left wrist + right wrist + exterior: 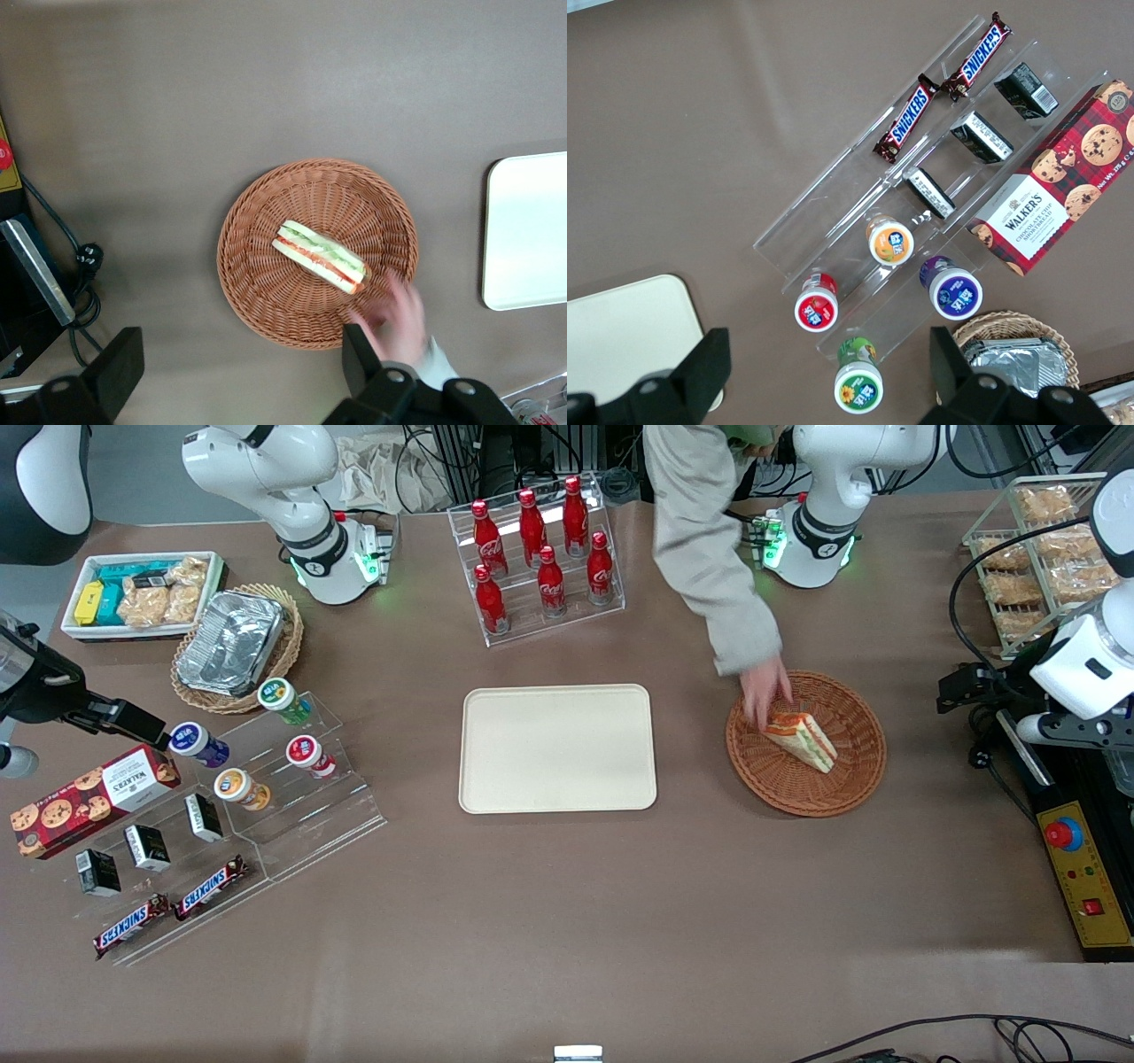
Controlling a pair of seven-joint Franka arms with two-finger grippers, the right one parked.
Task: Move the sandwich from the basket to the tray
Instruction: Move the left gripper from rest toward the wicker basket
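Nothing is moved yet — the sandwich (319, 257) lies in the basket (257, 292) under a person's hand (764, 693), the tray (496, 779) bare, and the gripper (237, 365) hovers high above, wide open and empty.

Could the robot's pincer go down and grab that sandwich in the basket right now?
Probably not yet. The open pincer hangs high above the basket, but a person's hand is on the sandwich, in the way.
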